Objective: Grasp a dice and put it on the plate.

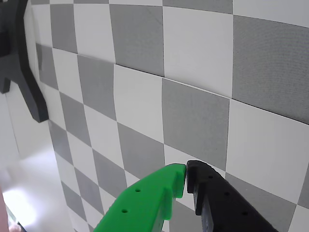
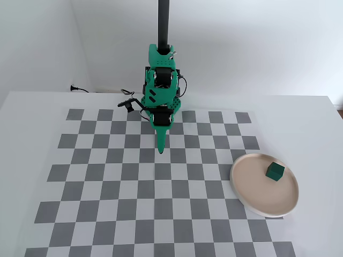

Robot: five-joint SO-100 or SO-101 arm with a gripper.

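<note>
One dice on one plate, gripper closed and empty.

The single dark green dice [image 2: 275, 172] sits flat on the plate [image 2: 252, 196], toward its upper right in the fixed view; as a cube it has no long axis, and its edges are turned slightly askew to the checkered mat [image 2: 107, 176]. The gripper [image 2: 161, 151] hangs over the mat well to the left of the plate, tips together in the wrist view [image 1: 186, 180], holding nothing.

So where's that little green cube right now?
In the fixed view the dice sits on the plate, toward its upper right part, at the right edge of the checkered mat, well away from the gripper.
</note>
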